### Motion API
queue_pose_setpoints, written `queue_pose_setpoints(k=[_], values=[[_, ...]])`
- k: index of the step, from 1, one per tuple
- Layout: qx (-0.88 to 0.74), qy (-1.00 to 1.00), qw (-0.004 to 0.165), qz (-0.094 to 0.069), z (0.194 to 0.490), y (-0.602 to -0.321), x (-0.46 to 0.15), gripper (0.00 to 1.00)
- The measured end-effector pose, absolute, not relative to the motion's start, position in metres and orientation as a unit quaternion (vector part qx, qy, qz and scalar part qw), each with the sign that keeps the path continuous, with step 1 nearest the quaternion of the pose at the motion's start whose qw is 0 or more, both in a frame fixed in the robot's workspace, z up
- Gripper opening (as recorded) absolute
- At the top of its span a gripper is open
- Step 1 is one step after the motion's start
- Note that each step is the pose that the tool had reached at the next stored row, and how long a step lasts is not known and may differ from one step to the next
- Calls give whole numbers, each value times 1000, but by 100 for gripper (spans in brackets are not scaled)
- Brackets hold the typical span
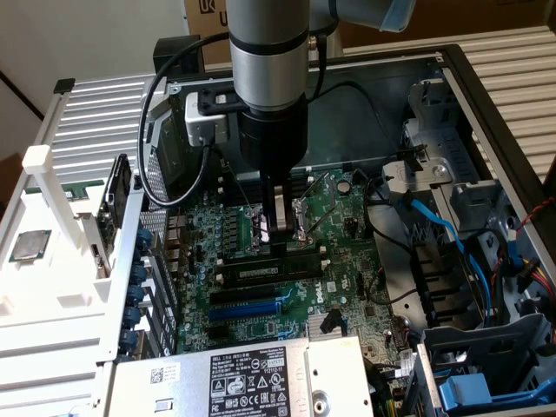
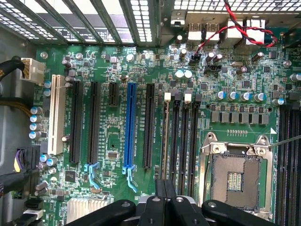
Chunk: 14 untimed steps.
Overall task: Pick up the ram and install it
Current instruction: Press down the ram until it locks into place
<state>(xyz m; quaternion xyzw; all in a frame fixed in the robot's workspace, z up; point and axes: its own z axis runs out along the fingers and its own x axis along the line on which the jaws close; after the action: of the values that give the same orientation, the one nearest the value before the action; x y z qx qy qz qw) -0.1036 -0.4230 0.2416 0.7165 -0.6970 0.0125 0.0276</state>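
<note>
The green circuit board (image 2: pixel 141 66) has a slightly glossy lacquered face studded with shiny silver capacitor tops. Its long blue plastic expansion slot (image 2: pixel 130 125) looks smooth and satiny. The grey sheet-metal case wall (image 1: pixel 486 113) is matt. The arm's silver metal wrist cylinder (image 1: pixel 268 52) gleams, brushed.

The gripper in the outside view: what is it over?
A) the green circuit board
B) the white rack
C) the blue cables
A: the gripper hangs, fingers together, low over the green circuit board inside the computer case, by the long black slots.
</note>
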Motion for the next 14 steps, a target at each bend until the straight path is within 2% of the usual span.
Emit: queue_pose_setpoints(k=[6, 14], values=[[717, -697, 28, 13, 242, -423, -104, 10], [716, -697, 37, 21, 242, -421, -104, 10]])
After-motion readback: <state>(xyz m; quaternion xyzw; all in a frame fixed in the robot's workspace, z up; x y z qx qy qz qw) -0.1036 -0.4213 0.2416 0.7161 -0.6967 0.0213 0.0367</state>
